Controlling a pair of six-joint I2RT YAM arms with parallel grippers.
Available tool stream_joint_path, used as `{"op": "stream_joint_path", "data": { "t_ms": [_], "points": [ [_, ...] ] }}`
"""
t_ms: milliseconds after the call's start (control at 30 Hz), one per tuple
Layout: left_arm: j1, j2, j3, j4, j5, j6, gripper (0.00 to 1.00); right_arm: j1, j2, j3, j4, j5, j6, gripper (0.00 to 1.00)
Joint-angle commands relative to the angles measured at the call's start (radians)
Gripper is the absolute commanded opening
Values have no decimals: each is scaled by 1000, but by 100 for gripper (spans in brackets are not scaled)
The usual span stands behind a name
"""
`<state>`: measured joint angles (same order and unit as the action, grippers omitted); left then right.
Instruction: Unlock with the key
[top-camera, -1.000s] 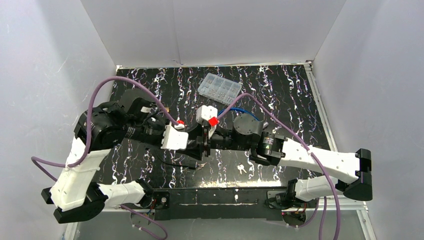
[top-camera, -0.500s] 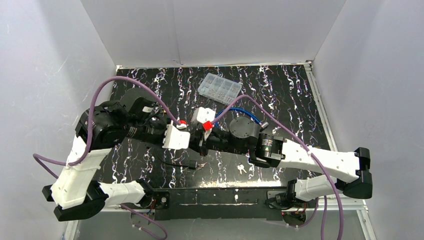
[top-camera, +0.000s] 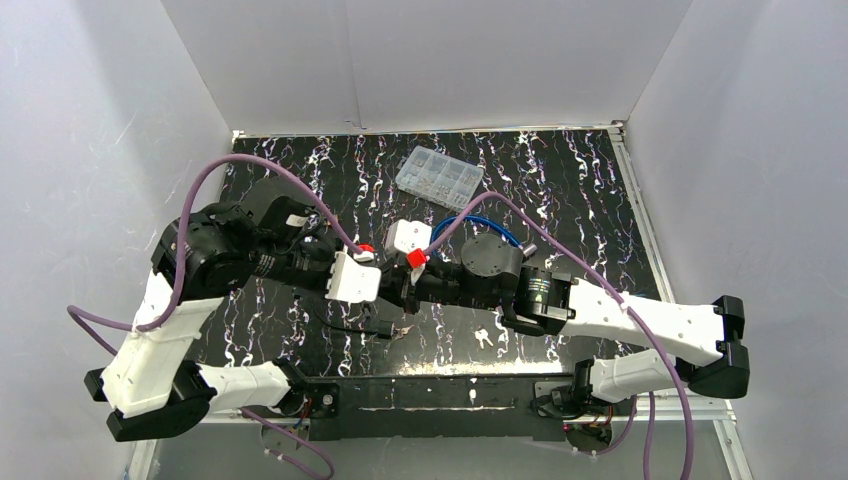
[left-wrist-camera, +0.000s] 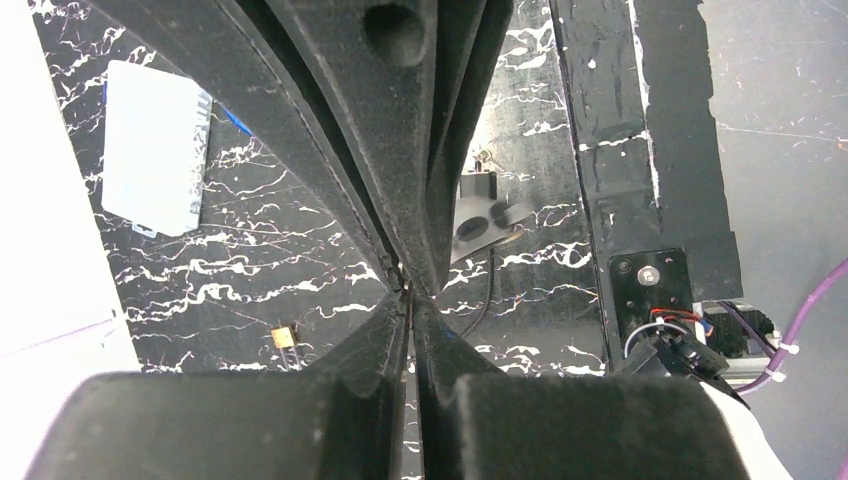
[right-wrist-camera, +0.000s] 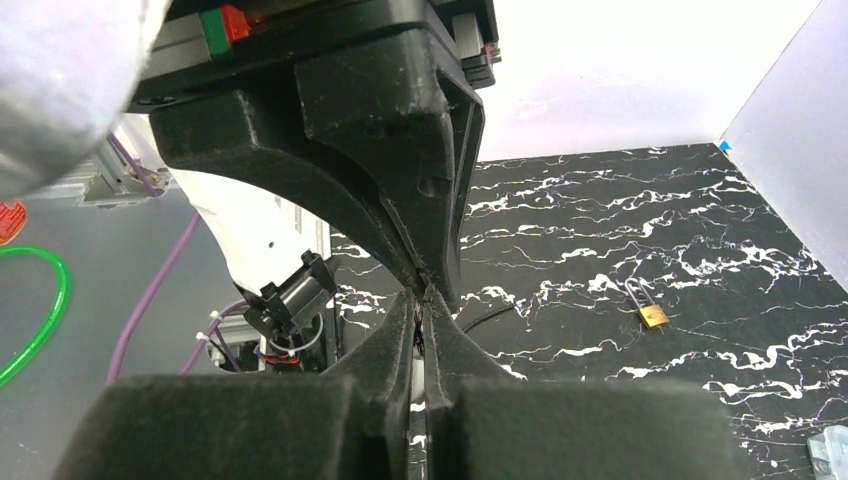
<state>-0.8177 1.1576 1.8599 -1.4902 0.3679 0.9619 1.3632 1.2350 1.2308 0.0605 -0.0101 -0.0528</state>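
Observation:
Both arms meet over the middle of the black marbled mat. My left gripper (top-camera: 395, 288) (left-wrist-camera: 410, 305) and right gripper (top-camera: 412, 287) (right-wrist-camera: 422, 300) are shut tip to tip. At the pinch only a thin sliver shows, which I take for the key; the pads hide most of it. The right arm's fingers (left-wrist-camera: 400, 120) come in from the top of the left wrist view. The left arm's fingers (right-wrist-camera: 400, 150) fill the top of the right wrist view. A small brass padlock (left-wrist-camera: 286, 338) (right-wrist-camera: 654, 316) lies flat on the mat, apart from both grippers.
Two loose silver keys (top-camera: 483, 337) lie near the front bar. A silver piece on a black cord (top-camera: 402, 330) (left-wrist-camera: 480, 218) lies below the grippers. A clear parts box (top-camera: 438, 177) sits at the back, and a blue cable (top-camera: 480, 222) loops behind the right wrist.
The right gripper has closed from open to shut against the left gripper's tips. The right wrist has shifted slightly left and down, the left wrist slightly right and down.

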Motion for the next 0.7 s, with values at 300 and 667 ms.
{"op": "stream_joint_path", "data": {
  "t_ms": [300,667],
  "points": [
    [3,-100,-8,-3,3,-27,58,-4,-115,-68,100,-49,13,1],
    [2,-170,46,129,202,-137,63,-4,-275,-183,305,-143,161,1]
  ]
}}
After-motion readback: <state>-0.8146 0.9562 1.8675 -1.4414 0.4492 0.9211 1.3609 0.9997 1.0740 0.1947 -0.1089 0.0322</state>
